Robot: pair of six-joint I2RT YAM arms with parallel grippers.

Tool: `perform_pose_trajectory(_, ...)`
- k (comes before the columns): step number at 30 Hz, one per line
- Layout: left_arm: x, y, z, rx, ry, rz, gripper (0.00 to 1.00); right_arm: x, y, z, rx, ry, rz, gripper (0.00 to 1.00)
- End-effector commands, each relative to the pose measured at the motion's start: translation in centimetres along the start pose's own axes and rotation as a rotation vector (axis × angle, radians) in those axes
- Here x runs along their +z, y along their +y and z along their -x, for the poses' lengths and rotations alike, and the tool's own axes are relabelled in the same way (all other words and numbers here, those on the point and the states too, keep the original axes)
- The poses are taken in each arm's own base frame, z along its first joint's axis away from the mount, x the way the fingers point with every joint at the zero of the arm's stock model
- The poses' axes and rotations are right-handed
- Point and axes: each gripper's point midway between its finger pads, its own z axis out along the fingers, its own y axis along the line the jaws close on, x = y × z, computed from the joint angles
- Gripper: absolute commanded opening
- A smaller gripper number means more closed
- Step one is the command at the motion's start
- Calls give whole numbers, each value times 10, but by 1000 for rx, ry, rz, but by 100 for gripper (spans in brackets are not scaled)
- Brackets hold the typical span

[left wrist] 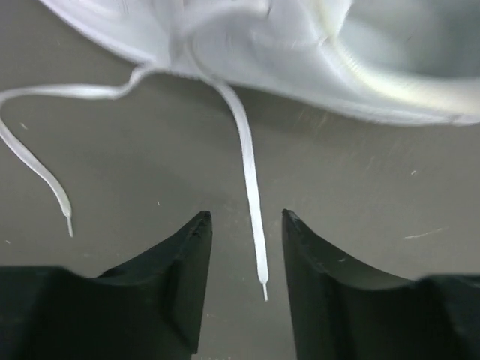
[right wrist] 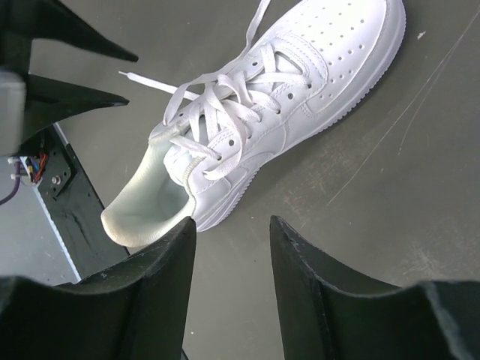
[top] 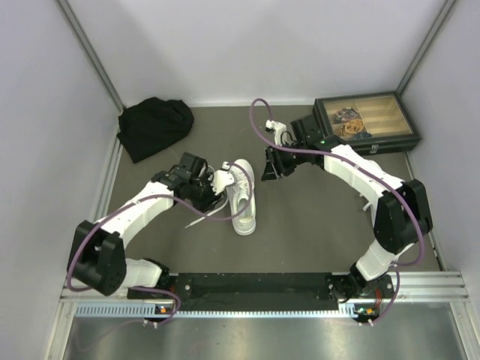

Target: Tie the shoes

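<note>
One white sneaker (top: 244, 196) lies on the grey table between the arms, laces loose. My left gripper (top: 212, 184) is open just left of the shoe. In the left wrist view the shoe's side (left wrist: 337, 60) fills the top, and one thin white lace (left wrist: 251, 202) runs down between the open fingers of the left gripper (left wrist: 246, 217), apart from both; a second lace (left wrist: 45, 176) trails left. My right gripper (top: 268, 169) is open and empty, just beyond the shoe on its right. In the right wrist view that gripper (right wrist: 231, 223) hovers beside the sneaker's (right wrist: 285, 97) heel.
A black cloth bundle (top: 154, 126) lies at the back left. A dark box with a wooden tray (top: 365, 124) stands at the back right. Pale walls close in the table on three sides. A black rail (top: 255, 285) runs along the near edge.
</note>
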Motion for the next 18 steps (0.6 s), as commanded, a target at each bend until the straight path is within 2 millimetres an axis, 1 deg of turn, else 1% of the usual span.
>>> perform_pose_trajectory(1, 1, 4, -29, 3, 112, 19, 51, -12, 5, 27, -41, -81, 4, 45)
perform_pose_trajectory(2, 3, 8, -30, 6, 115, 42, 52, -12, 5, 27, -42, -82, 2, 45)
perform_pose_trajectory(3, 9, 8, -39, 2, 144, 42, 52, -12, 4, 26, -41, -80, 0, 45)
perform_pose_trajectory(5, 13, 13, -49, -1, 195, 61, 51, -12, 3, 26, -40, -79, -3, 46)
perform_pose_trajectory(6, 18, 14, -55, -8, 219, 56, 51, -12, 4, 25, -39, -76, -2, 46)
perform_pose_trajectory(8, 22, 16, -58, -8, 240, 57, 50, -12, 4, 25, -40, -77, -2, 46)
perform_pose_trajectory(14, 34, 11, -63, -18, 262, 7, 48, -11, 2, 23, -39, -70, -13, 46)
perform_pose_trajectory(18, 42, 5, -79, -21, 323, -37, 45, -11, 0, 22, -36, -69, -16, 46)
